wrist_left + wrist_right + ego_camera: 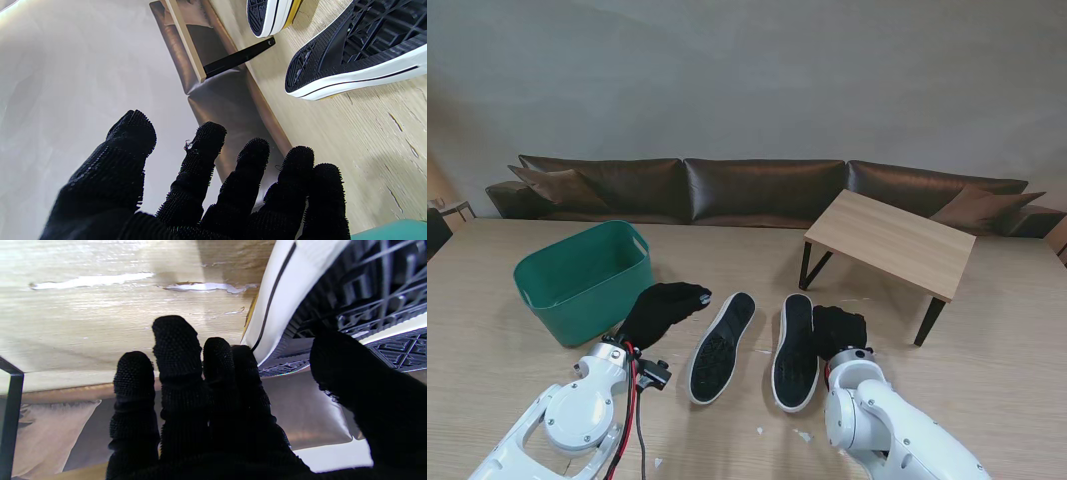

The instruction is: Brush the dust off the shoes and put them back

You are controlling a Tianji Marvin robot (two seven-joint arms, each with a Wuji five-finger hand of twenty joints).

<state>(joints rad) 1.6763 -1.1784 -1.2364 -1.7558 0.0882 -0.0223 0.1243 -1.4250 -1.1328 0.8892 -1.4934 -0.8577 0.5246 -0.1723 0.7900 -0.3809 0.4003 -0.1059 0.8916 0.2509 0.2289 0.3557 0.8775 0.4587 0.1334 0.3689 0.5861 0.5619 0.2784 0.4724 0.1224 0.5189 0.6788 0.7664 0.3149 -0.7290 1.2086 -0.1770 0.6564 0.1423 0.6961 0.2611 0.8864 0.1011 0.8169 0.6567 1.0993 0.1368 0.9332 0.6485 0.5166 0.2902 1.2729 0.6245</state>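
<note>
A: Where are the black-soled, white-edged canvas shoes point(722, 346)?

B: Soles up, mid-worktop, long axes running away. The right robot hand point(839, 330) touches the right shoe's point(795, 350) edge, grip uncertain; the left robot hand point(665, 308) hovers spread, empty.

The shoes point(723, 347) lie sole-up, uppers hidden; the right hand point(839, 331) covers part of one's edge.

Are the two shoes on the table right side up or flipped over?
Flipped over. Both the left shoe and the right shoe show black treaded soles with white rims facing up.
</note>
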